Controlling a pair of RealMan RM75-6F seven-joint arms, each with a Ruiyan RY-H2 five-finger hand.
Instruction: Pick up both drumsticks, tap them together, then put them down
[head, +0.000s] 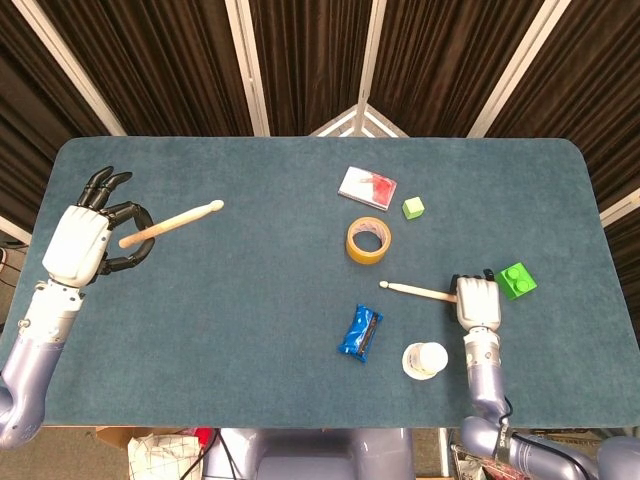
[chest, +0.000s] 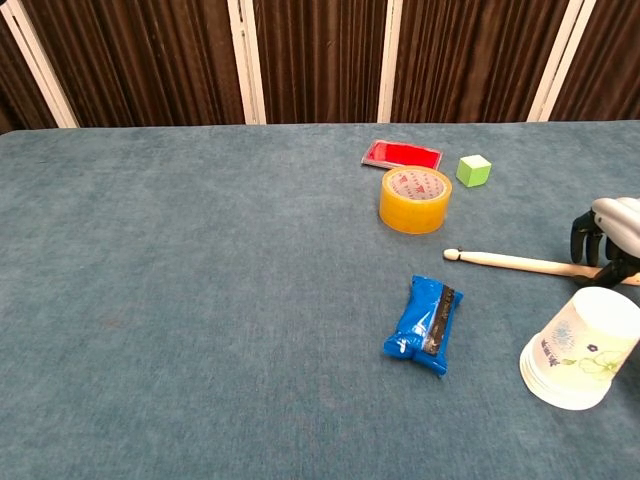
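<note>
Fingers of left hand pinch one drumstick near its butt, tip angled toward table centre, over the far left side. Right hand fingers curl over the butt of second drumstick, which lies flat; grip or just contact, cannot tell. Yellow tape roll has red print on top, unreadable. Paper cup with floral print lies just beside right hand. Blue snack packet, red packet, green cube, green brick nearby.
</note>
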